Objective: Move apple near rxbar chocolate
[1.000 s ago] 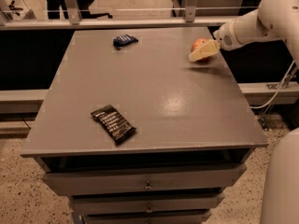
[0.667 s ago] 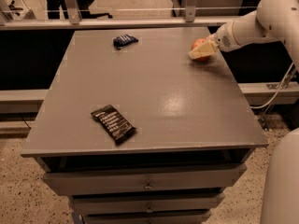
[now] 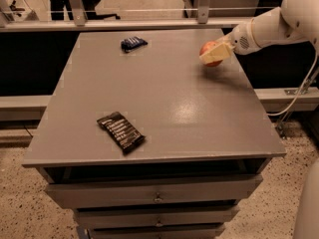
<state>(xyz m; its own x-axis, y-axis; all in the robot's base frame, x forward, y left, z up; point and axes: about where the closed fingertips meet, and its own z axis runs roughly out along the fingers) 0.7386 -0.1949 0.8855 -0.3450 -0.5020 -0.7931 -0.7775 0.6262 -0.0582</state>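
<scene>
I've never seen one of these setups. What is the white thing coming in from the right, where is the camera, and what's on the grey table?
The white thing is a robot arm with a two-finger gripper at its tip. One camera looks down at the table from its front; its mount is not shown. The gripper is at the far right of the table, closed on a red apple. A long black bar lies near the front left, and a small blue packet near the far edge.
</scene>
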